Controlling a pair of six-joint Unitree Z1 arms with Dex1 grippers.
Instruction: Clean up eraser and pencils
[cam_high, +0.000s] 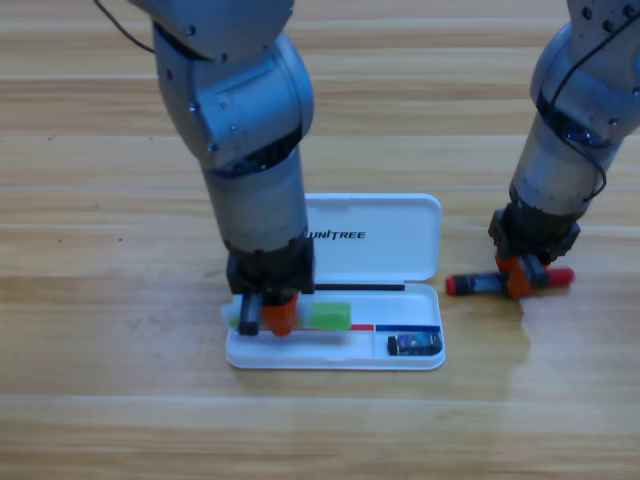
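A: Wooden tabletop (90, 380) carries the white case (400, 225), lid open and lying flat. State the position of the left pincer (271, 315).

B: The left pincer points down over the left end of the case tray, clenched on the green pencil (330, 316). The green pencil lies level across the long tray compartment; its whitish end shows at the tray's left edge.

A: And the eraser (412, 344)?

B: The eraser sits in the small compartment at the tray's lower right.

A: Report the right pincer (520, 277).

B: The right pincer stands over the red pencil (475, 284), near its middle. The red pencil lies on the tabletop just right of the case. That pincer is clenched on the red pencil.
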